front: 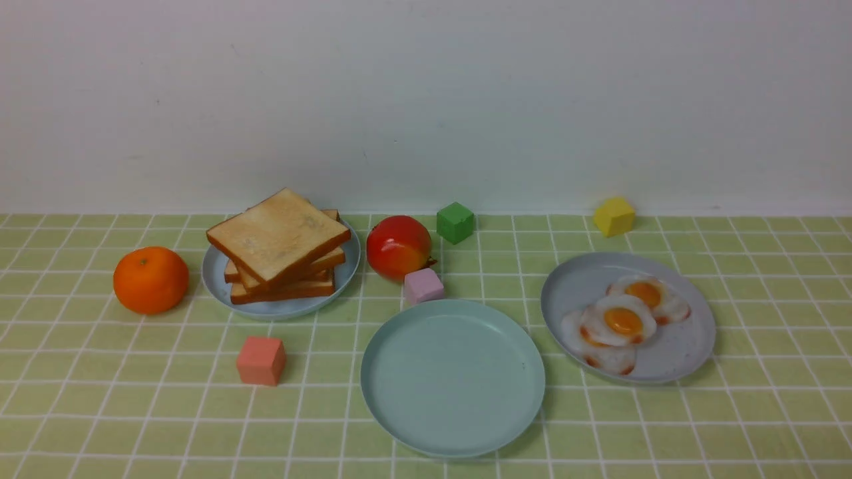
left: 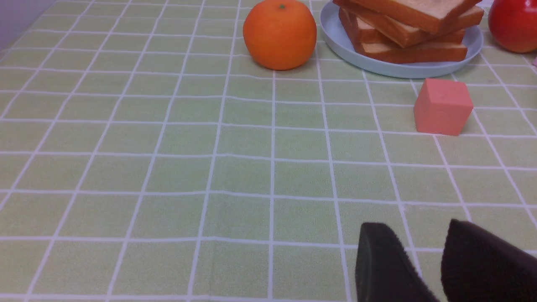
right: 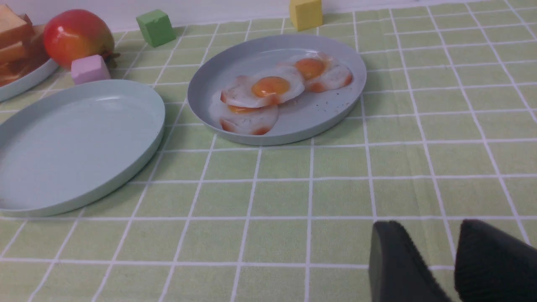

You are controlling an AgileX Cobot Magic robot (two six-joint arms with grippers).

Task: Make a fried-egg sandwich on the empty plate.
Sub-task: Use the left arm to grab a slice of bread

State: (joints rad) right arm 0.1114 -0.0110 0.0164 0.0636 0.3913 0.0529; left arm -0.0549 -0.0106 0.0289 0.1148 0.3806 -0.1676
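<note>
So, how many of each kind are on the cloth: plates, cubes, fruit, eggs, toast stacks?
Plates: 3, empty plate, light-blue plate, grey-blue plate
Cubes: 4, green cube, yellow cube, pink cube, salmon cube
Fruit: 2, orange, red fruit
Fried eggs: 3
Toast stacks: 1
Total: 13

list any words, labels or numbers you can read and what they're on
None: no text shows in any view.
Plain: the empty plate, toast pile, fried eggs, orange, red fruit, green cube, yellow cube, pink cube, salmon cube.
</note>
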